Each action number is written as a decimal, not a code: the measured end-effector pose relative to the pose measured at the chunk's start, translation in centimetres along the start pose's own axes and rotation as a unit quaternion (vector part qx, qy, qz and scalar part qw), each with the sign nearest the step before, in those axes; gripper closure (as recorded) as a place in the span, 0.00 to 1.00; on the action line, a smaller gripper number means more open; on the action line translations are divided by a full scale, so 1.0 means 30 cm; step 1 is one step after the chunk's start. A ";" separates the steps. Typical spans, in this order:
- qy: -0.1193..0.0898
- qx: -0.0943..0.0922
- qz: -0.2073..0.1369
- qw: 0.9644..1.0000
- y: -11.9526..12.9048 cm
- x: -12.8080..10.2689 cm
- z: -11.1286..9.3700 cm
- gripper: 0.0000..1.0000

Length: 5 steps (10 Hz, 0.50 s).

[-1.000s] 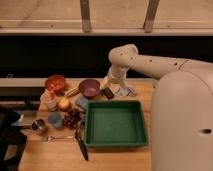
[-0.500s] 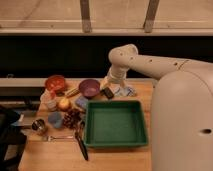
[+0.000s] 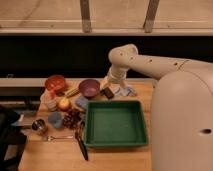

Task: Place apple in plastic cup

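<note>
The apple (image 3: 64, 104), small, yellow with a red blush, sits on the wooden table at the left, between a whitish-pink cup (image 3: 49, 100) and a dark bunch of grapes (image 3: 71, 119). The short blue-grey plastic cup (image 3: 55, 119) stands upright just in front of the apple, left of the grapes. My gripper (image 3: 108, 90) hangs at the end of the white arm near the back middle of the table, beside a purple bowl (image 3: 89, 87), well to the right of the apple and cup.
A green tray (image 3: 116, 123) fills the table's middle. A red bowl (image 3: 55, 82) stands at the back left, a shiny metal cup (image 3: 39, 126) at the front left. A fork (image 3: 55, 137) and a black utensil (image 3: 81, 145) lie in front. Light packets (image 3: 125, 91) lie behind the tray.
</note>
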<state>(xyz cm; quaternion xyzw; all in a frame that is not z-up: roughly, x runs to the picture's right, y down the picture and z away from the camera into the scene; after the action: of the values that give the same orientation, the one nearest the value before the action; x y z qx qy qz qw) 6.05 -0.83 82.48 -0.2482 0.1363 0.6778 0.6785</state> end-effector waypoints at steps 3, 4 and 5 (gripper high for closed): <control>-0.003 -0.007 -0.016 1.000 0.014 -0.003 -0.007 0.20; -0.004 -0.016 -0.031 0.999 0.032 -0.009 -0.012 0.20; -0.008 -0.024 -0.052 0.998 0.046 -0.018 -0.023 0.20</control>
<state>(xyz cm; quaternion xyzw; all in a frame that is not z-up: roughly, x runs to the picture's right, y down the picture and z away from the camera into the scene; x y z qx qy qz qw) 4.79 -1.71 81.96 -0.2659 0.1011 0.6468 0.7076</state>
